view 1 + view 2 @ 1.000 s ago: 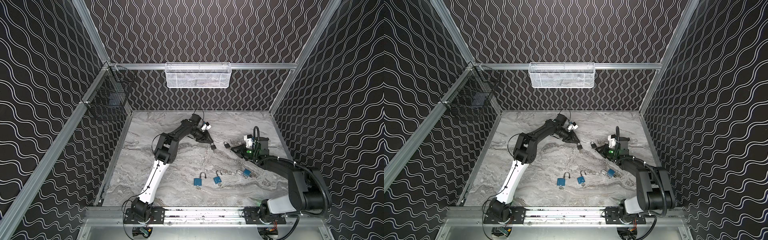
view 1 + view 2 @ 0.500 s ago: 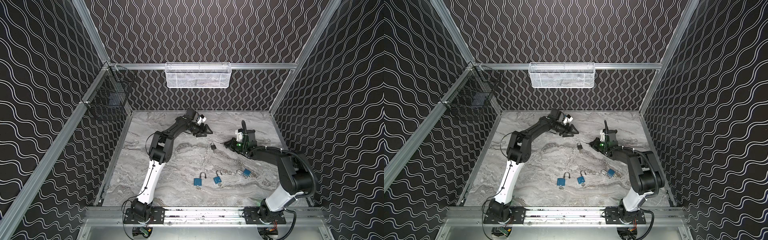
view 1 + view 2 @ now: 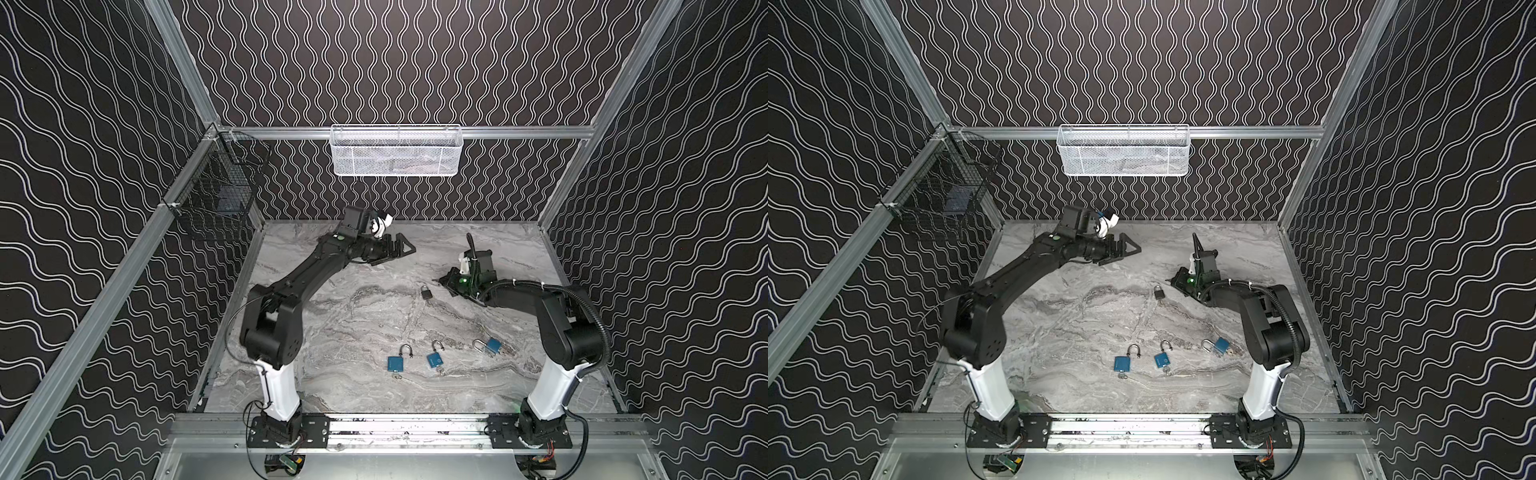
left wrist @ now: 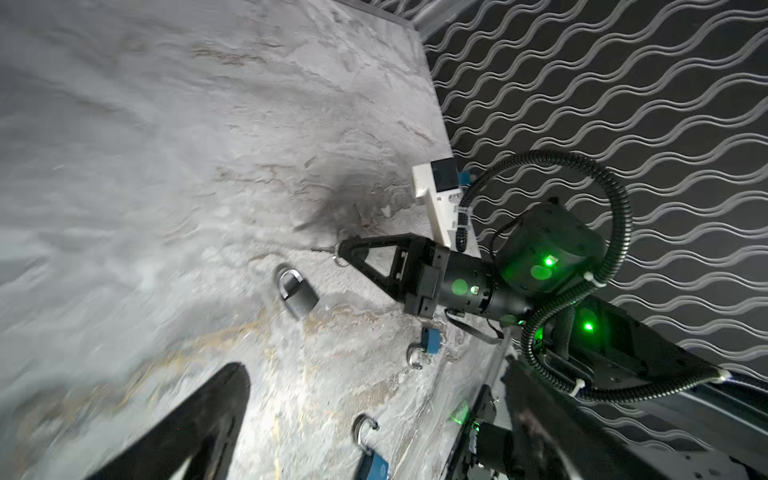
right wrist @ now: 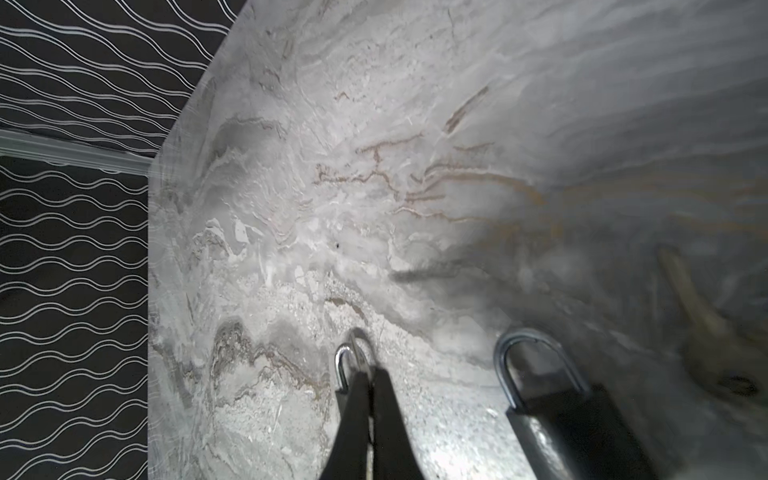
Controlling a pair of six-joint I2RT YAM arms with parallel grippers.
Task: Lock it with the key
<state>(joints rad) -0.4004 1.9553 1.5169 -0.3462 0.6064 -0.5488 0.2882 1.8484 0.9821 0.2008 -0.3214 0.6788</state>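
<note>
My left hand [image 3: 401,252] hangs spread wide and empty over the far worktop [image 3: 353,332]. My right hand [image 5: 370,374] is pinched tight on the key [image 4: 323,249], just beside the black padlock [image 3: 425,292] lying on the worktop.

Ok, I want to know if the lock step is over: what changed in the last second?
The left gripper opened, let go of the black padlock and drew back toward the rear wall. The padlock now lies on the table beside the right gripper, which stayed shut on the key. The three blue padlocks have not moved.
</note>
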